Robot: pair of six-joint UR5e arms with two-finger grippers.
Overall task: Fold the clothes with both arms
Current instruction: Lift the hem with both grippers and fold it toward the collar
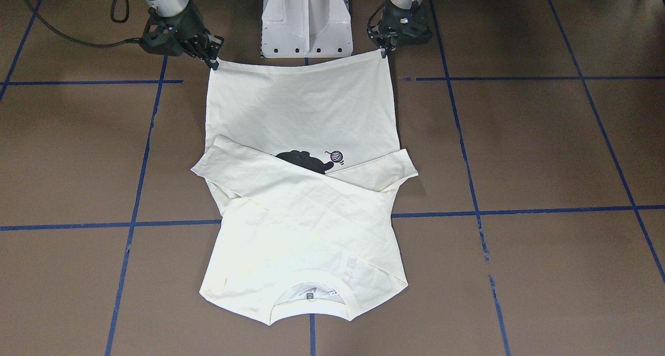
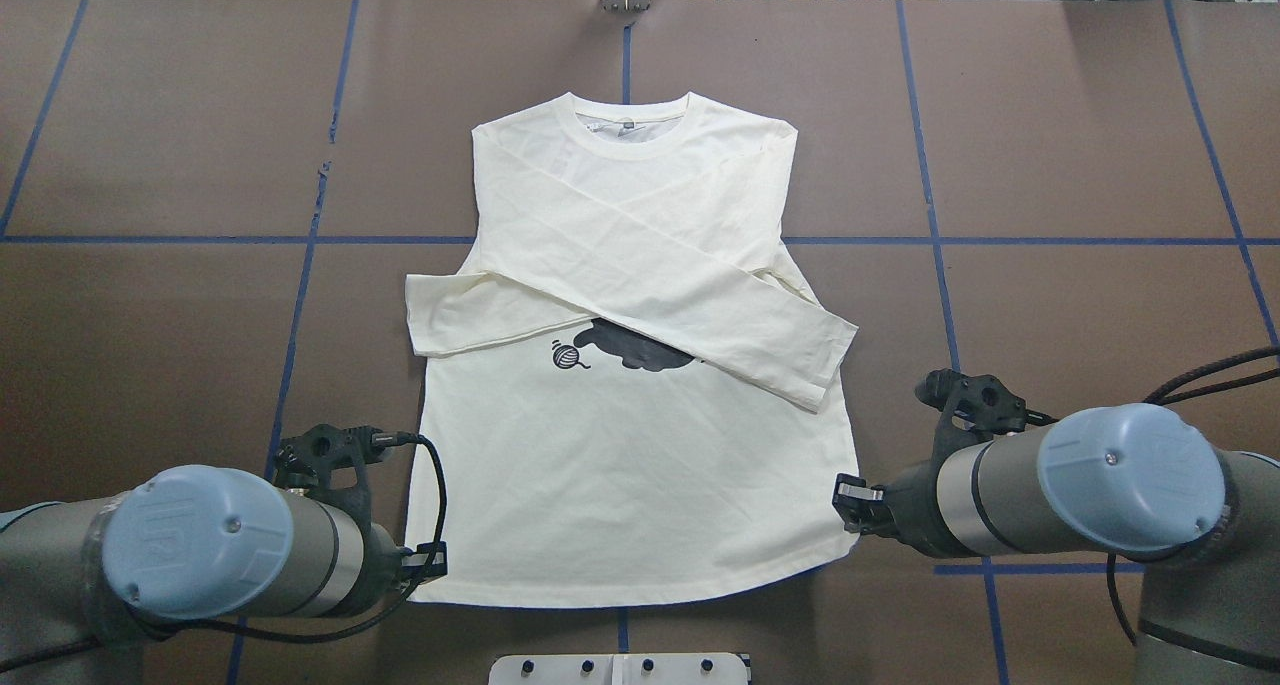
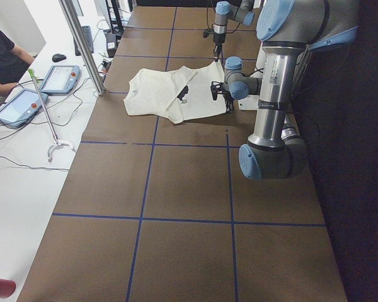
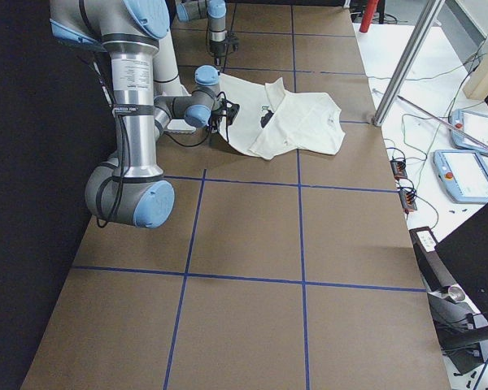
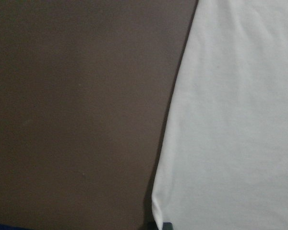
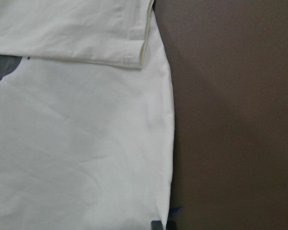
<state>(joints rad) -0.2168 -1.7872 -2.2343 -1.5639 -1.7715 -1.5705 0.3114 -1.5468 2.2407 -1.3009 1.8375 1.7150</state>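
T-shirt (image 2: 640,465) lies flat but for its raised hem end, print side up in the middle of the table (image 2: 150,345), with its collar (image 2: 630,135) at 12 o'clock and its hem at 6 o'clock in the overhead view. The cloth is a soft cream-white knit, faintly creased. The table is matt brown and crossed by blue tape lines (image 2: 300,295).

At the shirt's 7 o'clock corner, the black, thin-fingered left gripper (image 1: 385,52) has its fingers drawn together on the hem corner, which comes to a small point at the tips. The left wrist view shows the straight side edge, with a dark fingertip right at that corner.

At 9 o'clock, the square cuff (image 2: 415,315) of the lower sleeve juts past the side edge. The upper sleeve (image 2: 680,275) runs as a long band from the 11 o'clock shoulder down to 4 o'clock and covers the top of the black cat print (image 2: 640,350). A small yarn ball (image 2: 567,357) sits at the print's 9 o'clock. The collar is a ribbed curved band.

At the 5 o'clock corner, the right gripper (image 1: 212,60) has its fingers closed on the hem in the same way, and the hem sags slightly between the two corners
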